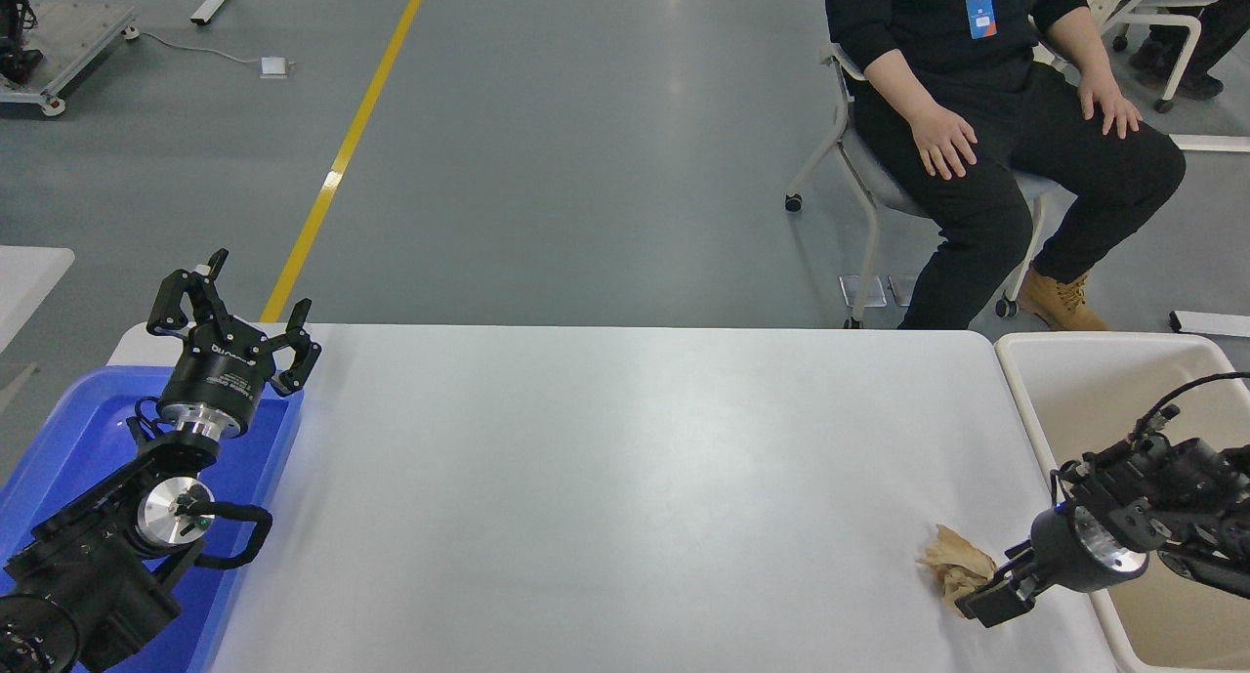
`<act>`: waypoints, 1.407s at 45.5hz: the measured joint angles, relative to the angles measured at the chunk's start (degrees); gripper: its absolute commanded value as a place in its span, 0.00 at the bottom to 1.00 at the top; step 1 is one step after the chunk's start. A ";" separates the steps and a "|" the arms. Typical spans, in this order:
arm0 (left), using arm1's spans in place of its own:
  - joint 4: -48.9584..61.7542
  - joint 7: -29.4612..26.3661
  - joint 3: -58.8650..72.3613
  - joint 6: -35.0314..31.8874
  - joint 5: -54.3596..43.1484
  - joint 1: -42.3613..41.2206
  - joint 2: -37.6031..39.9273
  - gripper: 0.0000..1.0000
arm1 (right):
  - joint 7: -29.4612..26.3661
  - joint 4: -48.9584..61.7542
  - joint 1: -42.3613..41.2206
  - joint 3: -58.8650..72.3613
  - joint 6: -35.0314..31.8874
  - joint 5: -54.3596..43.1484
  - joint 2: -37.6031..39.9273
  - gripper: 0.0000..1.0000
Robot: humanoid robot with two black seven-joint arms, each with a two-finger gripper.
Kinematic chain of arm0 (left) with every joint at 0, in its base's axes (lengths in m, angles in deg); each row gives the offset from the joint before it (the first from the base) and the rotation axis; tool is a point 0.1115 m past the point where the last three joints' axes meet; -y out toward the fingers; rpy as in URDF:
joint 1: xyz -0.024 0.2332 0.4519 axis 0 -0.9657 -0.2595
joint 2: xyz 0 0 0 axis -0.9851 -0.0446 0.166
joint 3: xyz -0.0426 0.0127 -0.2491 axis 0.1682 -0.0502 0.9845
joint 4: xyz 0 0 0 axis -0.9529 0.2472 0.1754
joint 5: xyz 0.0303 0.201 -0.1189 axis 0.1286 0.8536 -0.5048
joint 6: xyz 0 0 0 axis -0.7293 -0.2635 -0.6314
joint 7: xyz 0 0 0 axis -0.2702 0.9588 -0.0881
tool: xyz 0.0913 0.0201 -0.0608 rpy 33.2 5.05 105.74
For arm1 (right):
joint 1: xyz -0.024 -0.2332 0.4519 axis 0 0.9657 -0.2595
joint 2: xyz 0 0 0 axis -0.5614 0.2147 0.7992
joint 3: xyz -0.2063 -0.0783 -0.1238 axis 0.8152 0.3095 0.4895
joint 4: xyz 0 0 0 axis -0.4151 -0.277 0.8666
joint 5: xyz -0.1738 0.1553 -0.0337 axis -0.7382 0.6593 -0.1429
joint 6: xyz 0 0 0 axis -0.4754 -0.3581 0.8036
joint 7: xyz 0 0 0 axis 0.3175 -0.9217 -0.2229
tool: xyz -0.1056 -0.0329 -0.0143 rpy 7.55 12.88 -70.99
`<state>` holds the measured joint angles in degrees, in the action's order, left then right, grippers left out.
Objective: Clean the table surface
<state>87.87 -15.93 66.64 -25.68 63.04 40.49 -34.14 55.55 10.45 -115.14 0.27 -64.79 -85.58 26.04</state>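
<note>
Watching: me driving this remotely, right end effector [988, 600] sits at 4 o'clock on the counter [605, 478], touching the crumpled brown paper wad [955, 567].
Grip state: honestly can't tell if it's clamped on the wad or just pressed against it, the fingers are hidden from this angle.
Left side: left end effector [232, 316] parked at 9 o'clock above the blue tray [73, 429], fingers spread wide, holding nothing.
Risk: if the pinch only catches a loose fold, I reckon the wad slips out mid-lift and drops back on the counter, or off its near edge.
Risk 2: swinging right too low could clip the beige bin [1025, 399] rim.
Room: bin is just beside the wad at 3 o'clock, short hop. Rest of the counter is wide open white surface. A seated person [986, 116] at 1 o'clock is well apart from it.
</note>
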 measured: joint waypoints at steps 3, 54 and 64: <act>0.00 0.00 0.00 0.00 0.00 0.00 0.00 1.00 | 0.01 0.24 0.37 -0.14 0.16 0.52 -0.11 0.95; 0.01 0.00 0.00 0.00 0.00 0.00 -0.02 1.00 | 7.29 0.46 -2.30 -8.50 4.06 9.45 2.84 0.00; 0.01 0.00 0.00 0.00 0.00 0.00 -0.02 1.00 | 14.04 -1.82 -9.44 -10.39 4.13 15.79 6.87 0.00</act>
<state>87.88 -15.93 66.64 -25.68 63.03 40.49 -34.16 69.60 8.63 -124.59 -10.12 -60.66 -69.79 32.91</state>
